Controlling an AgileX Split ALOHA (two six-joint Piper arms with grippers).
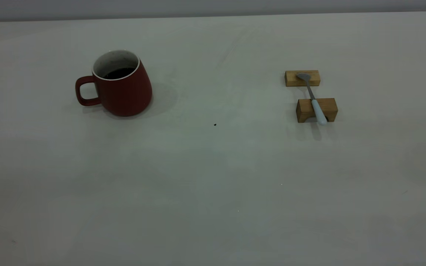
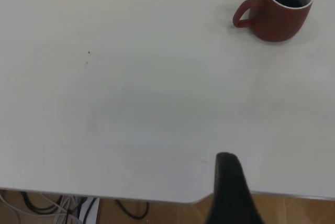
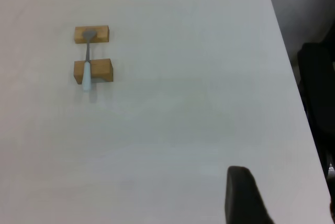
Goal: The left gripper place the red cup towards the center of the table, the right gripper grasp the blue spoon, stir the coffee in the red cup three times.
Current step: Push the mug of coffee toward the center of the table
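In the exterior view the red cup (image 1: 122, 85) stands upright at upper left on the table (image 1: 205, 192), handle to frame left, coffee (image 1: 118, 73) dark inside its white rim. At right, the blue spoon (image 1: 313, 99) bridges two wooden blocks (image 1: 316, 109), bowl away, pale handle toward the viewer. In the left wrist view, one finger of the left gripper (image 2: 233, 192) shows; its spread cannot be told. In the right wrist view the right gripper (image 3: 242, 195) likewise.

Off-white table (image 1: 213, 177) with red cup (image 1: 122, 92) left, two wooden blocks (image 1: 316, 109) right.
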